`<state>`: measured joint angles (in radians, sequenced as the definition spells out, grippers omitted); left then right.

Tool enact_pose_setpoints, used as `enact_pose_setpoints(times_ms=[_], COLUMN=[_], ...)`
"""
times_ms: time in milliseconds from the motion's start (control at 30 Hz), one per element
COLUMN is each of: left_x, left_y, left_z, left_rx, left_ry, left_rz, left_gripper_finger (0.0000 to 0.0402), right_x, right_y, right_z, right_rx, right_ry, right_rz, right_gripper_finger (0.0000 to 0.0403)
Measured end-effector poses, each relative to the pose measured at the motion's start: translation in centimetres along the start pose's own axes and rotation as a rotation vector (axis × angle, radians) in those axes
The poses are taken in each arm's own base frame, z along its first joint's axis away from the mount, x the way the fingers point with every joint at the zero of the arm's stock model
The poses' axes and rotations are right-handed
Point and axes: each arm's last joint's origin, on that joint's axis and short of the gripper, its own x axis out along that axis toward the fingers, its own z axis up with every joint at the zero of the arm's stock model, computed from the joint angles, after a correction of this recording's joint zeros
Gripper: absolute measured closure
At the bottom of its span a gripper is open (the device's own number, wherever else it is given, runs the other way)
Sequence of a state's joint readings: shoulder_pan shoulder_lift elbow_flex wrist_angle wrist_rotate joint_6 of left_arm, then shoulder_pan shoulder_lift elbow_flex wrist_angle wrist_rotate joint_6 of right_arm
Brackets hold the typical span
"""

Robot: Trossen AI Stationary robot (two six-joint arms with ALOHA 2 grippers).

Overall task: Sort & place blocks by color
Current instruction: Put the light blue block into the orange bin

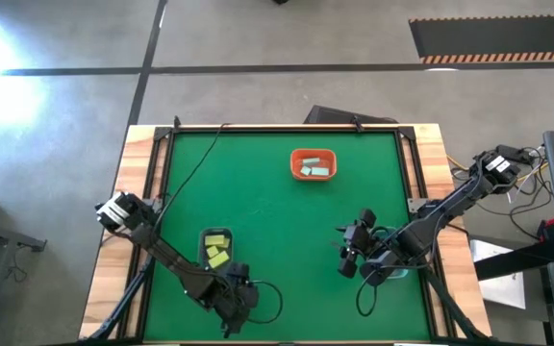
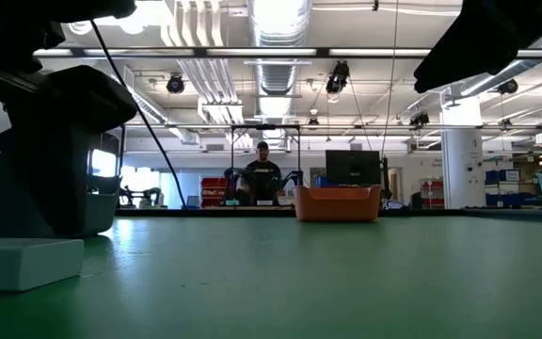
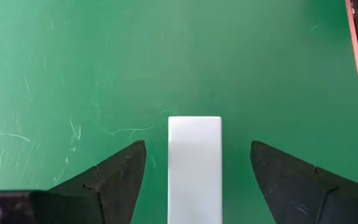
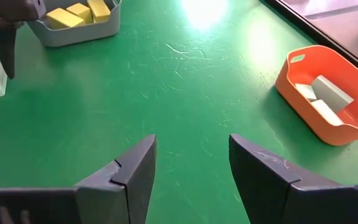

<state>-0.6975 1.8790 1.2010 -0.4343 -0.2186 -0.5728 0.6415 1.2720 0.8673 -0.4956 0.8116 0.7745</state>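
Note:
A pale mint block (image 3: 194, 171) lies flat on the green mat near the table's near edge; it also shows in the low view (image 2: 22, 262). My left gripper (image 3: 197, 144) (image 1: 239, 300) is open and points down, one finger on either side of the block, apart from it. My right gripper (image 4: 192, 138) (image 1: 346, 258) is open over bare mat right of the middle. Yellow blocks (image 1: 216, 252) lie in a grey bin (image 1: 203, 246). Mint blocks (image 1: 315, 170) lie in the orange tray (image 1: 297, 159).
A bluish bin (image 1: 396, 274) sits under the right arm, near the table's right edge. Wooden borders (image 1: 133, 192) frame the mat. Open mat lies between the grey bin and the orange tray (image 4: 303, 78). A person stands in the room beyond the far edge (image 2: 263, 171).

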Motion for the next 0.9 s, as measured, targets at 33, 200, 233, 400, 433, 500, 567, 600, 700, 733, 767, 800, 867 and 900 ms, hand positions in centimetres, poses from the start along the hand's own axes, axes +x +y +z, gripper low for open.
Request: enact_pose_setpoints(times_ms=[33, 200, 233, 400, 433, 500, 567, 600, 700, 733, 767, 800, 867, 900], left_x=[0.0, 0.3, 0.3, 1.1, 1.3, 1.5, 1.6, 1.6, 1.5, 1.5, 1.5, 1.5, 1.5, 1.4], left_y=[0.0, 0.2, 0.3, 0.8, 0.8, 0.7, 0.6, 0.6, 0.6, 0.5, 0.5, 0.5, 0.5, 0.5], left_z=[-0.1, -0.5, -0.6, -1.0, -1.0, -0.9, -0.9, -0.9, -0.7, -0.7, -0.6, -0.6, -0.6, -0.6], left_rx=[0.001, 0.006, 0.007, 0.004, 0.004, 0.004, 0.004, 0.003, 0.002, 0.002, 0.004, 0.007, 0.015, 0.023], left_ry=[0.002, 0.015, 0.017, 0.036, 0.038, 0.042, 0.040, 0.039, 0.035, 0.033, 0.033, 0.033, 0.034, 0.032], left_rz=[0.001, 0.009, 0.011, 0.027, 0.028, 0.031, 0.031, 0.030, 0.028, 0.027, 0.026, 0.026, 0.026, 0.025], left_gripper_finger=[0.0130, 0.0130, 0.0130, 0.0147, 0.0153, 0.0166, 0.0183, 0.0193, 0.0230, 0.0244, 0.0260, 0.0275, 0.0289, 0.0289], right_x=[0.0, 0.0, 0.0, 0.0, 0.0, 0.0, 0.0, 0.0, 0.0, 0.0, 0.0, 0.0, 0.0, 0.0], right_y=[0.0, 0.0, 0.0, 0.0, 0.0, 0.0, 0.0, 0.0, 0.0, 0.0, 0.0, 0.0, 0.0, 0.0], right_z=[0.0, 0.0, 0.0, 0.0, 0.0, 0.0, 0.0, 0.0, 0.0, 0.0, 0.0, 0.0, 0.0, 0.0], right_rx=[-0.002, -0.013, -0.013, -0.015, -0.015, -0.015, -0.015, -0.015, -0.015, -0.015, -0.015, -0.015, -0.015, -0.015], right_ry=[0.000, 0.000, -0.001, -0.002, -0.001, -0.002, -0.002, -0.002, -0.002, -0.002, -0.002, -0.002, -0.002, -0.002], right_rz=[0.000, 0.000, 0.000, 0.001, 0.001, 0.001, 0.001, 0.001, 0.001, 0.001, 0.001, 0.001, 0.002, 0.002], right_gripper_finger=[0.0216, 0.0216, 0.0216, 0.0216, 0.0216, 0.0216, 0.0216, 0.0216, 0.0216, 0.0216, 0.0216, 0.0216, 0.0216, 0.0216])
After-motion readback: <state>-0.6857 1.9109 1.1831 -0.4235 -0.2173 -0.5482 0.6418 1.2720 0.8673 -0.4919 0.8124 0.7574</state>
